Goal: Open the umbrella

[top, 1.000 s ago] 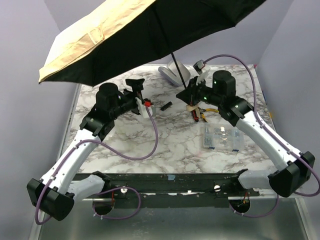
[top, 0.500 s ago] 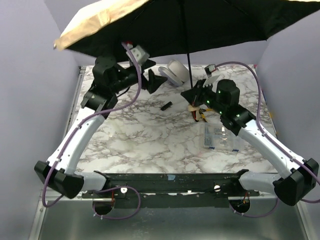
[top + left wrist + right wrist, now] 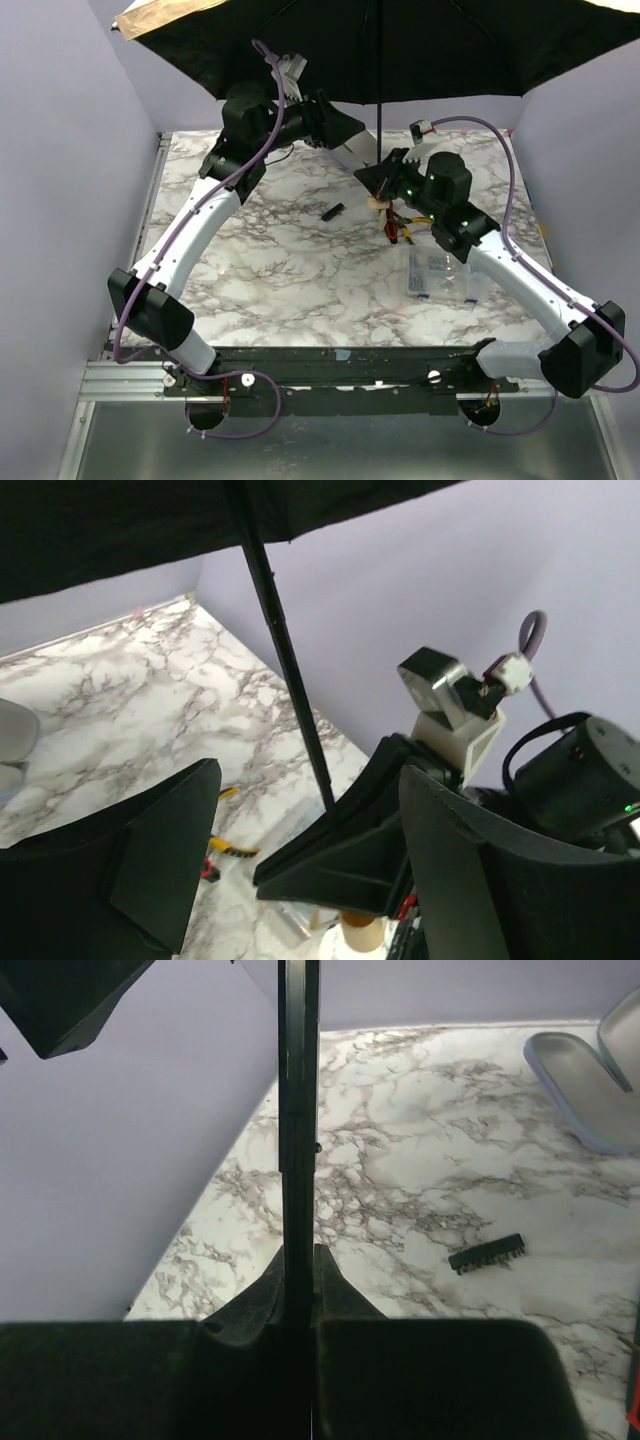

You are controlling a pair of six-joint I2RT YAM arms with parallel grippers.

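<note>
Nearest you, a clear box [image 3: 440,275] lies on the marble table [image 3: 270,290] at 4 o'clock. Beyond it, at 1 o'clock, your right gripper [image 3: 380,180] is clamped on the umbrella [image 3: 420,40] shaft [image 3: 298,1110], just above the handle [image 3: 362,932]. At 12 o'clock, your left gripper [image 3: 343,124] hovers beside the shaft, jaws apart, holding nothing. Farthest, the canopy [image 3: 300,50] spreads open overhead, black underside down, shaft upright.

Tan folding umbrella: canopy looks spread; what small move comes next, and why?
Probably ease the open left gripper forward around the thin black shaft of the tan folding umbrella, above the shut right gripper; the shaft stands clear of the left fingers.
</note>
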